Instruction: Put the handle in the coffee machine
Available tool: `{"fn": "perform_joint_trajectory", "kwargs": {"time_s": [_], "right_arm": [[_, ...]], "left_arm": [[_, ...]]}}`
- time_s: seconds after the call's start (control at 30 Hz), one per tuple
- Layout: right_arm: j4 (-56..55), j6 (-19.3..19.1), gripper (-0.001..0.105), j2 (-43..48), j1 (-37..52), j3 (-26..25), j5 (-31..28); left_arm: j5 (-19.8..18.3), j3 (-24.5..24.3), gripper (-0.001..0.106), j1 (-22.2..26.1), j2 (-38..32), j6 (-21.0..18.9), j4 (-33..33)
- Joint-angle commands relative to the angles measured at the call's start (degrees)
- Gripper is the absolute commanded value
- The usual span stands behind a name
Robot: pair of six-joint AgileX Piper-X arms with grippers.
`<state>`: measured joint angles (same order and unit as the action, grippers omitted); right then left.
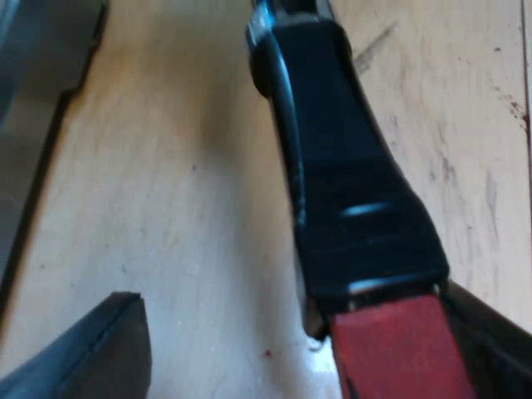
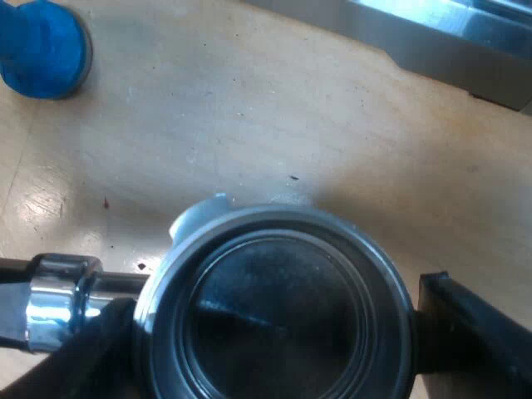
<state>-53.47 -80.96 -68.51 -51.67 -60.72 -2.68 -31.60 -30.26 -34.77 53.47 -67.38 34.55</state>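
Observation:
The metal holder's round basket (image 2: 274, 324) sits between my right gripper's (image 2: 278, 341) two black fingers, which press on its rim from both sides, just above the wooden table. Its chrome neck (image 2: 58, 312) leads off to the dark handle (image 1: 341, 174) with the red end (image 1: 395, 349). That handle runs through the gap of my left gripper (image 1: 291, 332), which is open. One left finger (image 1: 91, 353) stands well clear of the handle, and the other (image 1: 495, 332) is close beside the red end.
A blue tamper (image 2: 41, 46) stands on the wooden table (image 2: 249, 108) beyond the basket. The espresso machine's metal base (image 2: 440, 37) edges the table beyond the holder, and a grey metal edge (image 1: 37, 75) also runs along the table beside the handle.

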Motion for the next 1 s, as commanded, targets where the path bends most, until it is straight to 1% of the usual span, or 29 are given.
{"fn": "perform_joint_trajectory", "kwargs": {"time_s": [0.03,0.33,0.4,0.47,0.5,0.53,0.57,0.6,0.63,0.67,0.7,0.73,0.77,1.0], "right_arm": [[1.0,0.1,0.0,0.7,0.0,-0.6,0.6],[1.0,0.1,0.0,0.7,0.0,-0.6,0.4],[1.0,0.1,0.0,0.7,0.0,-0.6,0.4],[1.0,0.1,0.0,0.7,0.0,-0.6,0.4],[1.0,0.1,0.0,0.7,0.0,-0.6,0.4],[1.0,0.1,0.0,0.7,0.0,-0.6,0.4],[1.0,0.1,0.0,0.7,0.0,-0.6,0.4],[1.0,0.1,0.0,0.7,0.0,-0.6,0.4],[1.0,0.1,0.0,0.7,0.0,-0.6,0.4],[1.0,0.2,0.0,0.7,0.0,-0.6,0.4],[1.0,0.2,0.0,0.7,0.0,-0.6,0.4],[1.0,0.2,0.0,0.7,0.0,-0.6,0.4],[1.0,0.2,0.0,0.7,0.0,-0.6,0.4],[1.0,0.2,0.0,0.7,0.0,-0.6,0.4]], "left_arm": [[-0.4,-0.2,0.068,-0.1,0.0,-0.1,-1.0],[-0.4,-0.2,0.068,-0.1,0.0,-0.1,-0.1],[-0.4,-0.2,0.063,-0.1,0.0,-0.1,0.2],[-0.4,-0.2,0.053,-0.1,0.0,-0.1,0.4],[-0.4,-0.2,0.052,-0.1,0.0,-0.1,0.4],[-0.4,-0.2,0.048,-0.1,0.0,-0.1,0.3],[-0.4,-0.2,0.039,-0.1,0.0,-0.1,0.3],[-0.4,-0.2,0.033,-0.1,0.0,-0.1,0.3],[-0.4,-0.2,0.018,-0.1,0.0,-0.1,0.3],[-0.4,-0.2,0.011,-0.1,0.0,-0.1,0.3],[-0.4,-0.2,0.009,-0.1,0.0,-0.1,0.3],[-0.4,-0.2,0.002,-0.1,0.0,-0.1,0.3],[-0.4,-0.2,0.0,-0.1,0.0,-0.1,0.3],[-0.4,-0.2,0.0,-0.1,0.0,-0.1,0.3]]}}
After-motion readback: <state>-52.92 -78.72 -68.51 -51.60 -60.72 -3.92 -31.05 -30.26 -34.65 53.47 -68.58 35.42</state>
